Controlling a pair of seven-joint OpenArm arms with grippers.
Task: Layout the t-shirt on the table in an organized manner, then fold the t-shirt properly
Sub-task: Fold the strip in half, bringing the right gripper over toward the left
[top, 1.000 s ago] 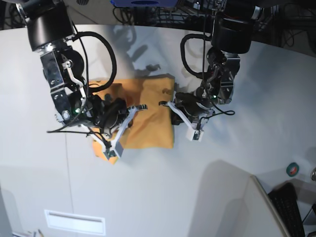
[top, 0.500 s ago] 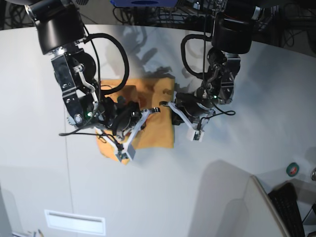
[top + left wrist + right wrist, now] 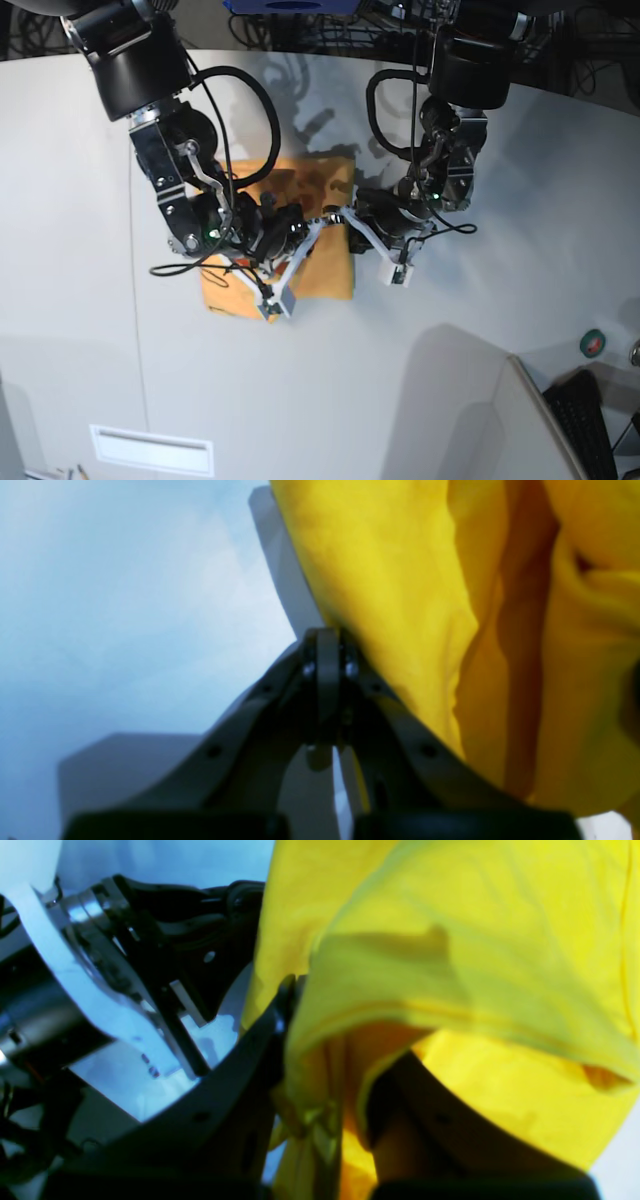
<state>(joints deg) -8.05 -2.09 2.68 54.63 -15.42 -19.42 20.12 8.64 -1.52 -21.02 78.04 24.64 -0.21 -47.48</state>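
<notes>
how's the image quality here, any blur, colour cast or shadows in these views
Left wrist view: soft focus, bluish table, t-shirt oversaturated yellow. Right wrist view: blurrier, cloth filling the middle and right of the frame, left arm's metal glaring white. Base view: sharpest, curved wide-angle edges, arm shadows on the table, t-shirt duller orange.

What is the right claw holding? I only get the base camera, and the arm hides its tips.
Observer: In the right wrist view, the right gripper is shut on a bunched fold of the t-shirt, and cloth drapes over one finger.
Operator: And the other claw?
Observer: In the left wrist view, the left gripper is shut, tips together right at the shirt's edge. I cannot tell whether any cloth is pinched.
Operator: What's next to it?
Observer: Bare table on one side, shirt folds on the other.
</notes>
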